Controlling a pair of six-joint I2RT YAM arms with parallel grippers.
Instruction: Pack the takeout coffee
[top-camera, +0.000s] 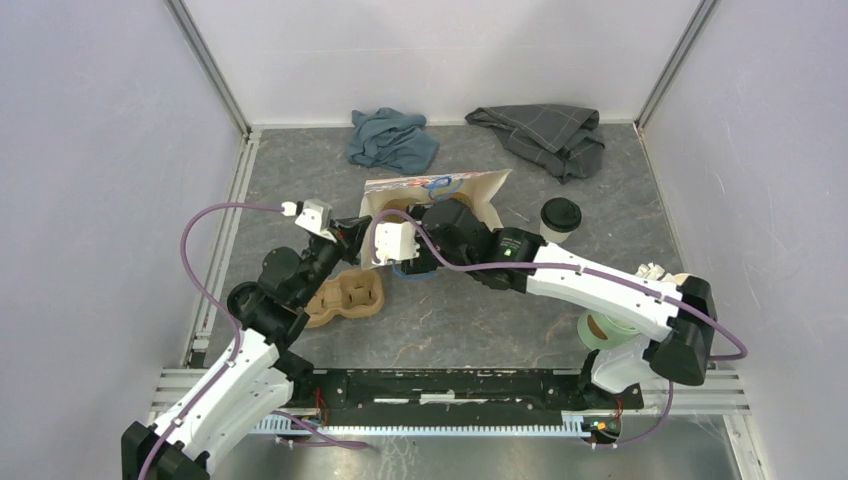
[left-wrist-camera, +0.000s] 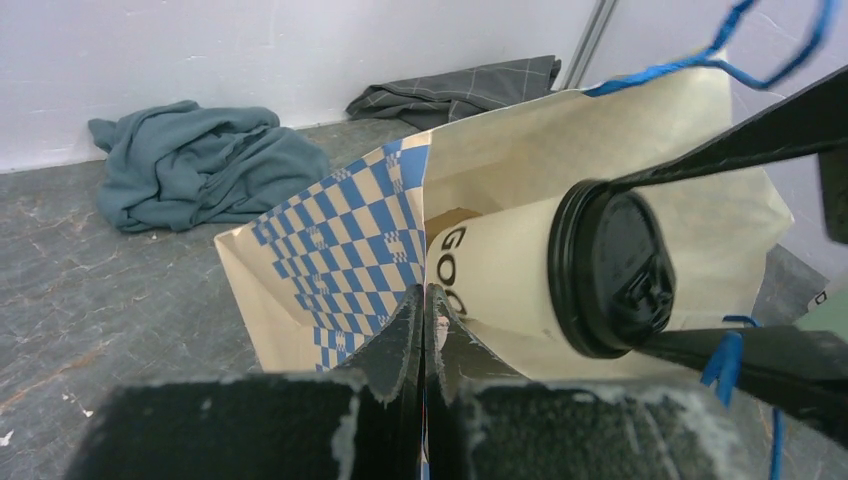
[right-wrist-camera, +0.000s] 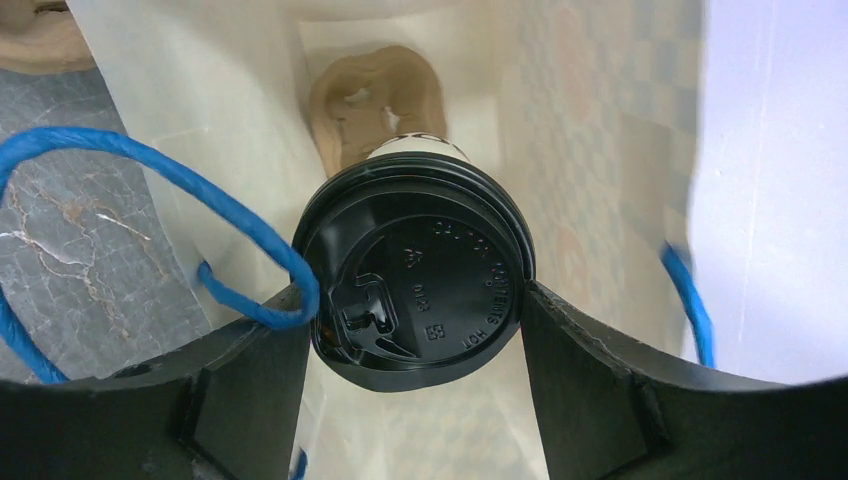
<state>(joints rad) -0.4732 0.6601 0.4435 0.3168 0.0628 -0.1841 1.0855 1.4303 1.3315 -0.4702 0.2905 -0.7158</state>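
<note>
1. The paper bag (top-camera: 480, 188) has its mouth facing the arms. As I judge it, only one corner is held, so the bag could slide or fold shut if the cup pushes against a wall.
2. The right gripper (right-wrist-camera: 412, 300) reaches into the bag's mouth. Its fingers are spread wide and clamp the cup's lid from both sides. The grip looks to be on the lid rim rather than the paper body, so a bump could pop the lid off or let the cup drop and spill.
3. The left gripper (left-wrist-camera: 424, 325) is at the bag's checkered front edge. Its fingers are pressed together on that thin paper wall. A hard tug from the other arm could tear the paper or pull it free.
4. A pulp carrier (right-wrist-camera: 375, 95) lies deep in the bag. If the cup misses one of its sockets, it may tip over.
5. The takeout coffee (right-wrist-camera: 430, 250) is just inside the bag's mouth, short of the carrier.
6. The blue cord handle (right-wrist-camera: 150, 160) loops across one finger at the bag's mouth and touches the lid rim. It could snag when the gripper pulls out and drag the bag along.
</note>
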